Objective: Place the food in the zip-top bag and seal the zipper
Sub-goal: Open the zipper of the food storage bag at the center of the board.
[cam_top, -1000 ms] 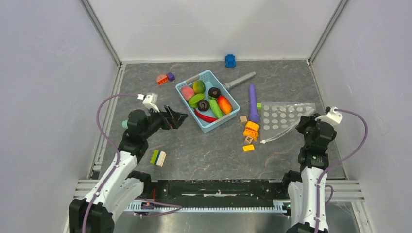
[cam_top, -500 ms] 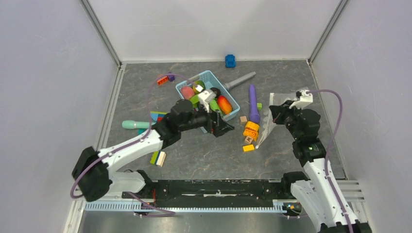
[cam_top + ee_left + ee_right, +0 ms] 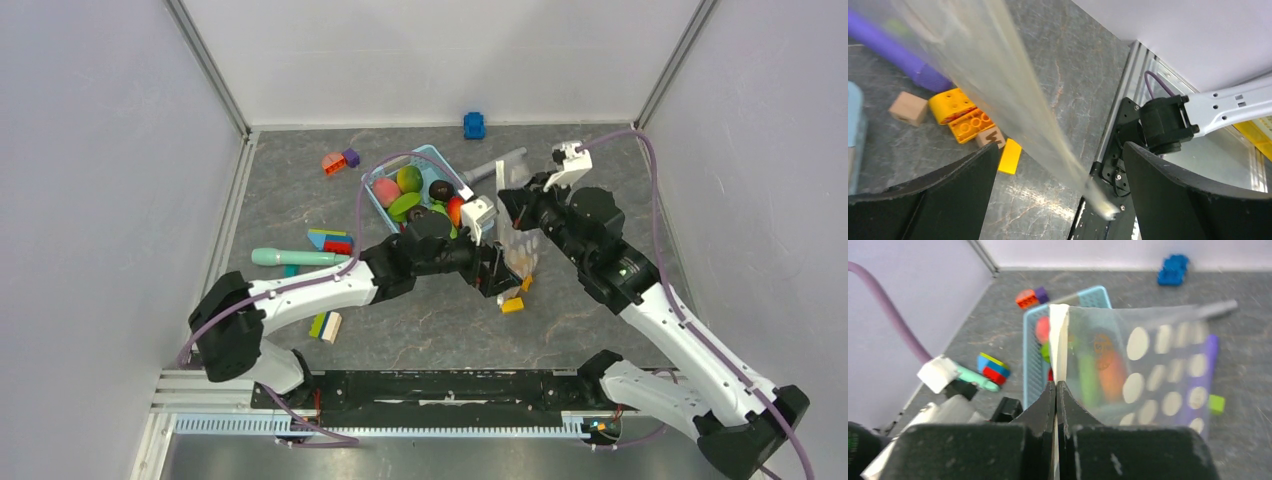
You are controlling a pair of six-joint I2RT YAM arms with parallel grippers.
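1. The right hand (image 3: 1055, 386) is pinched fully closed on one edge of the bag (image 3: 1148, 355). The gripped edge shows as a pale strip running up from the fingertips.
2. Seen from above, the right hand (image 3: 508, 200) holds the bag (image 3: 518, 240) up off the table (image 3: 420, 325). The dotted sheet hangs down just beside the right side of the basket (image 3: 428, 149).
3. The zipper cannot be picked out with any certainty. The bag is blurred in both wrist views, so whether its mouth is pressed shut or parted cannot be told.
4. The left hand (image 3: 1060, 150) is spread wide and has hold of nothing. The bag's sheet (image 3: 998, 85) slants down between its two fingers, but whether it touches either finger is unclear.
5. In the overhead view the left hand (image 3: 498, 278) sits low, at the bag's lower end, with its arm stretched across from the left.
6. The food lies in the basket, outside the bag: a pink piece (image 3: 386, 190), a green piece (image 3: 408, 178) and a dark brown piece (image 3: 440, 188) among it. In the right wrist view, orange and green shapes show blurred through the clear sheet, with the basket behind it.
7. On the table below the bag lie a purple stick (image 3: 893, 47), a wooden block (image 3: 908, 110) and yellow bricks (image 3: 960, 112), all close together.
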